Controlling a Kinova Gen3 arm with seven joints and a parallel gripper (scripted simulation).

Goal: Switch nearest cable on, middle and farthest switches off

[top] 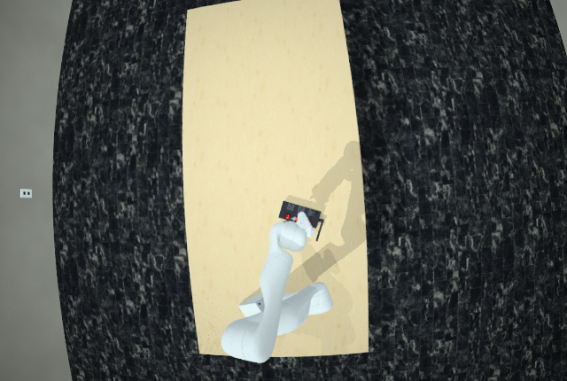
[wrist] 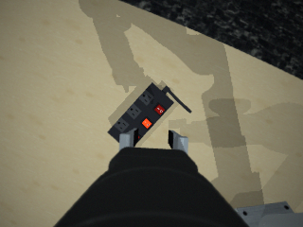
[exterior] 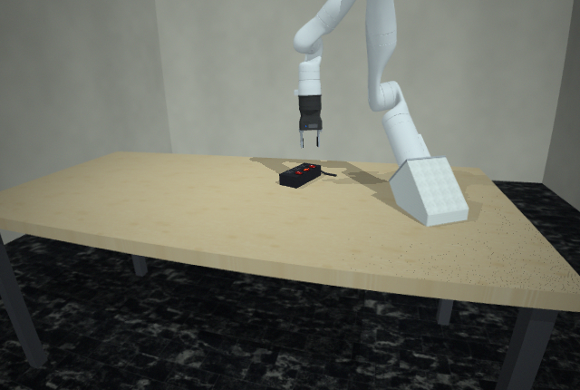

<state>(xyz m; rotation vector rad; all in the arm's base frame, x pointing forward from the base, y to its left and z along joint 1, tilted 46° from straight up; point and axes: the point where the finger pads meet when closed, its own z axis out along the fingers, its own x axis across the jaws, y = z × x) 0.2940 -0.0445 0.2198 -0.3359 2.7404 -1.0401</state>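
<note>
Progress looks partial, judging by rocker colour: on the flat black rectangular power strip [wrist: 141,113], lying right way up on the pale wooden table [exterior: 197,208], the middle switch [wrist: 146,123] glows bright orange, the switch nearest the cable [wrist: 160,110] shows darker red, and the far one is hidden behind a fingertip; the dark two-finger gripper [exterior: 309,141] hangs above, jaws spread wide, pinching nothing.

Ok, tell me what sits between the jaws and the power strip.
Nothing. The exterior view shows the open gripper hanging above the power strip with only air and the back wall behind the gap.
</note>
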